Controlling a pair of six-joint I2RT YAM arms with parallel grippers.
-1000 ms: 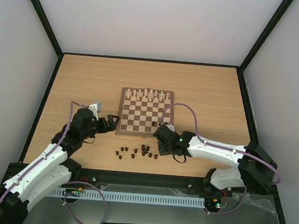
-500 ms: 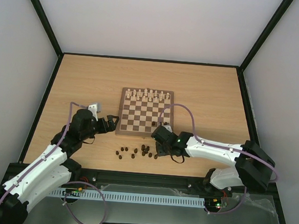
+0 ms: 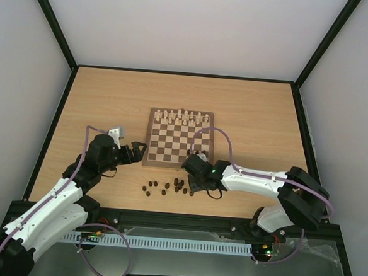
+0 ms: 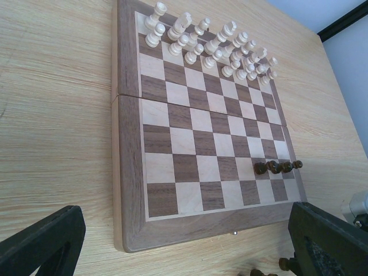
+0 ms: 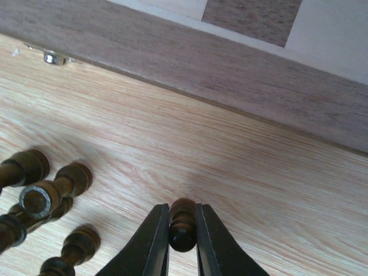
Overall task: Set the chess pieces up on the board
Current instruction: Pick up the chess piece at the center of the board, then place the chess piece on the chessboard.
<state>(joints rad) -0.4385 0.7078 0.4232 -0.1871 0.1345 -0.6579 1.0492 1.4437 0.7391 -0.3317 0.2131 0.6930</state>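
Pale grained table (image 5: 276, 190), right claw (image 5: 182, 214) clamped on turned dark chess piece (image 5: 181, 241), left claw (image 4: 184, 247) apart

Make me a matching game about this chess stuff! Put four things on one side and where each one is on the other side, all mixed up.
Things:
1. white pieces
2. row of dark pieces
3. loose dark pieces
4. one dark piece

Places:
A. pinched between the right fingers
B. scattered on the table, just in front of the board
C. standing at the far end of the board
D. standing on the board, close to its right edge

Pairs: 1-C, 2-D, 3-B, 4-A
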